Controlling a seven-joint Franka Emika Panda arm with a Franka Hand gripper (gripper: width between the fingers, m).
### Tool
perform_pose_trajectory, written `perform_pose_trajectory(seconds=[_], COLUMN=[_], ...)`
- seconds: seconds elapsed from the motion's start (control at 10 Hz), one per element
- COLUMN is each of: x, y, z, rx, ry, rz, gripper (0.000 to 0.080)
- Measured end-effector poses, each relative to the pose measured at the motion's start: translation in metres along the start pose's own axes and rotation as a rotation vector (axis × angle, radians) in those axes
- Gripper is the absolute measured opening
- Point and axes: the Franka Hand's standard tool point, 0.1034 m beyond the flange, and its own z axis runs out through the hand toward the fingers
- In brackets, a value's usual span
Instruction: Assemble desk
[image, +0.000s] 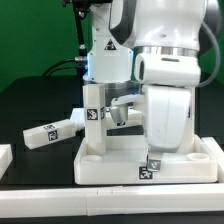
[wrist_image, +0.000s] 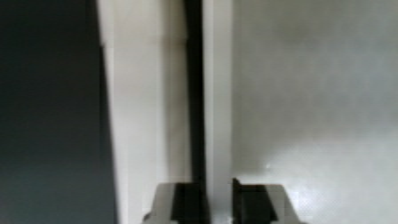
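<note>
White desk top (image: 112, 166), one leg (image: 93, 128) upright at its corner, claw (wrist_image: 217, 203) gripping the top's rim.

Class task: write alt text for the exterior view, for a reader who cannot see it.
A bulky white robot arm bends over a white desk top lying on a black table. One short leg stands upright at the top's corner on the exterior view's left; another leg lies loose on the table beyond it.
</note>
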Motion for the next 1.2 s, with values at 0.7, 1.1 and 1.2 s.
perform_pose_trajectory(seconds=[0.7,1.1,1.2], x=[0.014,0.013,0.013], y=[0.017,0.017,0.018], z=[0.009,0.011,0.009], rx=[0.012,0.025,0.022], ry=[-0.012,-0.021,-0.02], rz=[-0.033,-0.017,0.008], gripper=[0.0055,0.0056,0.0234])
